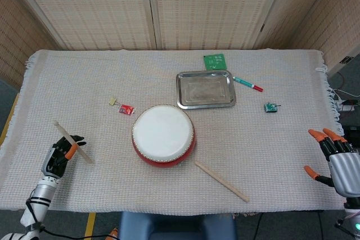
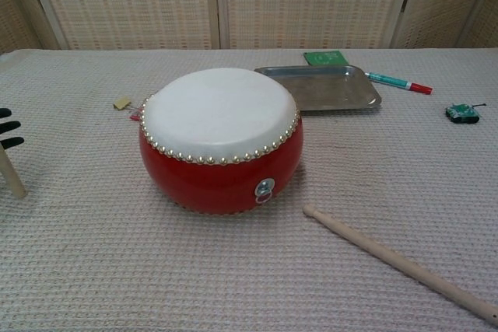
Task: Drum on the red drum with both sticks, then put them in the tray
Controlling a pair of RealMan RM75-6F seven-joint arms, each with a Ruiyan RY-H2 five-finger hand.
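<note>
From the head view the left hand (image 1: 61, 153) grips one stick (image 1: 73, 142) left of the red drum (image 1: 163, 135), the right hand (image 1: 337, 158) spread and empty, while the chest view shows the second stick (image 2: 401, 264) lying on the desk (image 2: 93, 262) and the tray (image 2: 320, 87) bare, so drumming and stowing remain.

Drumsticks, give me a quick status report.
Left hand grips one drumstick, left of the red drum. Right hand open, empty. Second drumstick lies on the cloth. Metal tray empty.
</note>
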